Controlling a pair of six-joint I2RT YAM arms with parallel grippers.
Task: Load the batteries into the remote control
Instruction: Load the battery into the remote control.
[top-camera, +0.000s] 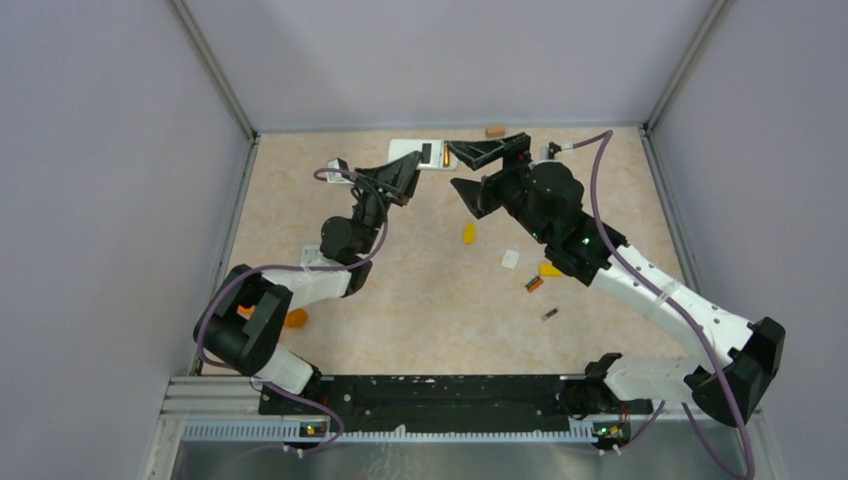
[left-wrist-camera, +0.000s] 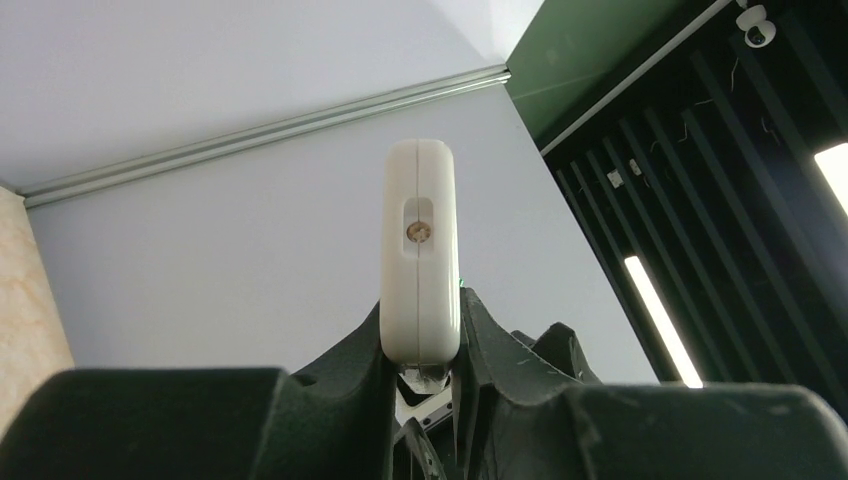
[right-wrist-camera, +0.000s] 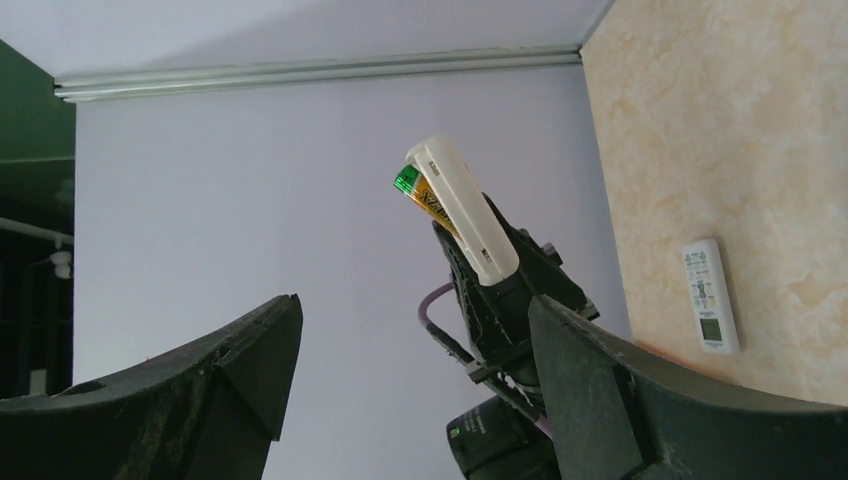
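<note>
Left claw (left-wrist-camera: 421, 352) is clamped on the smooth white slab-shaped remote control (left-wrist-camera: 420, 250), held upright over the table's far edge. Right claw (right-wrist-camera: 412, 312) is spread wide just beside it. A glossy green-gold battery (right-wrist-camera: 424, 198) is only partly in its recess. An orange-black battery (top-camera: 534, 284) and a dark battery (top-camera: 549, 314) are seen on the beige marbled table (top-camera: 420, 300). Plain matte grey walls (top-camera: 440, 60) are seen around it.

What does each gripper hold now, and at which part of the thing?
The left gripper clamps the remote control by one long side. The right gripper is open and holds nothing.
</note>
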